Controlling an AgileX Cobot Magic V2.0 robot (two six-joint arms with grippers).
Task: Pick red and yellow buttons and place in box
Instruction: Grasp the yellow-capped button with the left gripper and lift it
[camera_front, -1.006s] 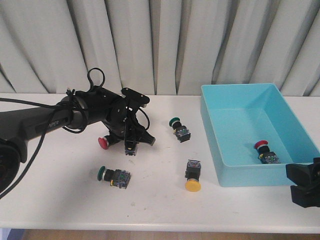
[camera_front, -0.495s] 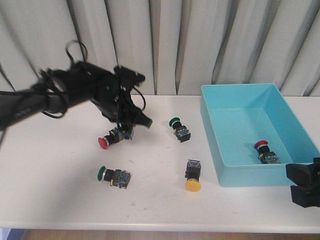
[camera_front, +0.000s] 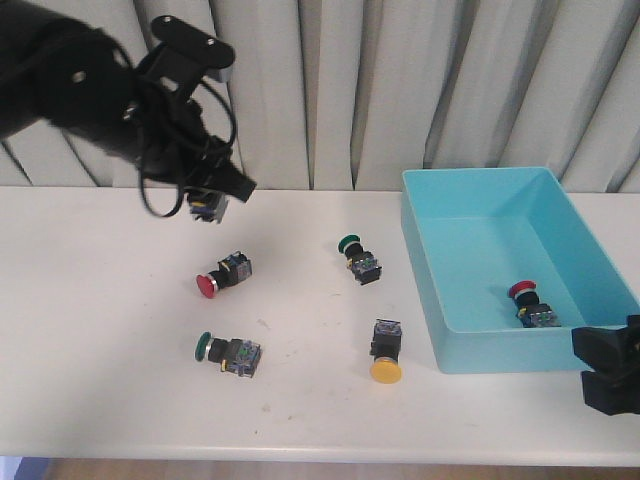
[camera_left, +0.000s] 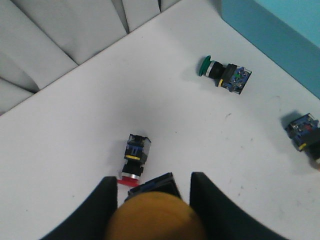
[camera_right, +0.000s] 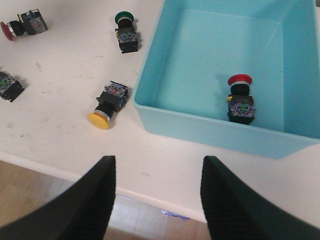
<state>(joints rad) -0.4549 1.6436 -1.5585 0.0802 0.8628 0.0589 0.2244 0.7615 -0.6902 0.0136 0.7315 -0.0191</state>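
Front view: a white table (camera_front: 120, 400) under two arms, five switches loose or lifted and one already binned.
Right gripper (camera_right: 156, 200): parked well above the table's near edge beside the box; its two black fingers (camera_right: 85, 200) stand wide apart with nothing between them.
Yellow button on the table (camera_front: 386, 362): lies on its side near the box's front-left corner, cap toward the camera, black body behind.
Green-capped switches (camera_front: 228, 352): one lies at front left, another (camera_front: 358, 258) mid-table; neither belongs to the job.
Red button on the table (camera_front: 222, 276): on its side, cap pointing left, well apart from the box.
Red button in the box (camera_front: 528, 303): rests on the floor of the bin near its front wall.
Box (camera_front: 470, 180): light-blue bin at right, open-topped, tall plain walls.
Left gripper (camera_left: 152, 200): raised high above the table's far left, fingers closed in around a yellow button (camera_left: 155, 222); in the left wrist view the cap fills the gap between them, the body poking out beyond.
Handling: these look small, rigid and light, likely hard plastic. The domed cap appears smooth and apt to slip, so the squared black body seems the surer place to pinch, across its flat sides.
Likely step: carrying the lifted button across to the bin.
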